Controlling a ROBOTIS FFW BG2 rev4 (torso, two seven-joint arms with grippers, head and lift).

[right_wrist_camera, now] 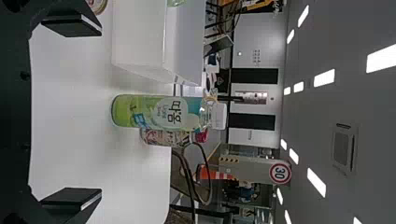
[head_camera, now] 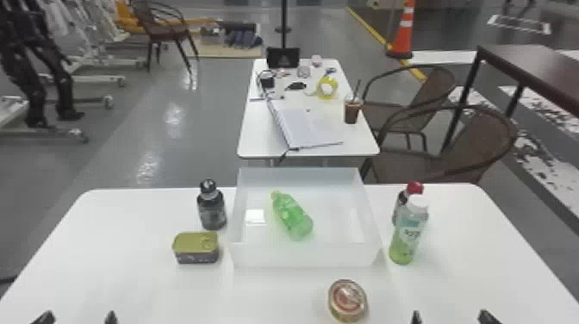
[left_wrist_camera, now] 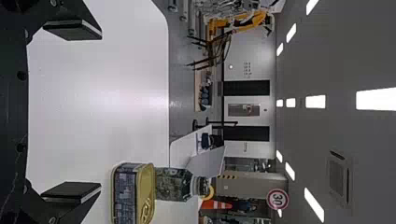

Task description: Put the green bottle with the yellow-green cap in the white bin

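The green bottle (head_camera: pixel 293 217) lies on its side within the white bin (head_camera: pixel 306 255), its yellow-green cap (head_camera: pixel 275 196) toward the bin's far left. At the bottom left of the head view is my left gripper (head_camera: pixel 77 319), fingers wide apart and nothing between them. My right gripper (head_camera: pixel 450 319) stands likewise spread at the bottom right, short of the bottles there. Both wrist views agree: the left gripper (left_wrist_camera: pixel 72 112) has bare table between its fingers, and the right gripper (right_wrist_camera: pixel 72 114) faces the white-capped bottle farther off, touching nothing.
Left of the bin are a dark bottle (head_camera: pixel 211 207) and a rectangular tin (head_camera: pixel 196 247). A white-capped bottle (head_camera: pixel 409 232) stands to its right, before a red-capped bottle (head_camera: pixel 400 204). A round tin (head_camera: pixel 347 300) sits nearer. Beyond is another table (head_camera: pixel 258 142) with a notebook.
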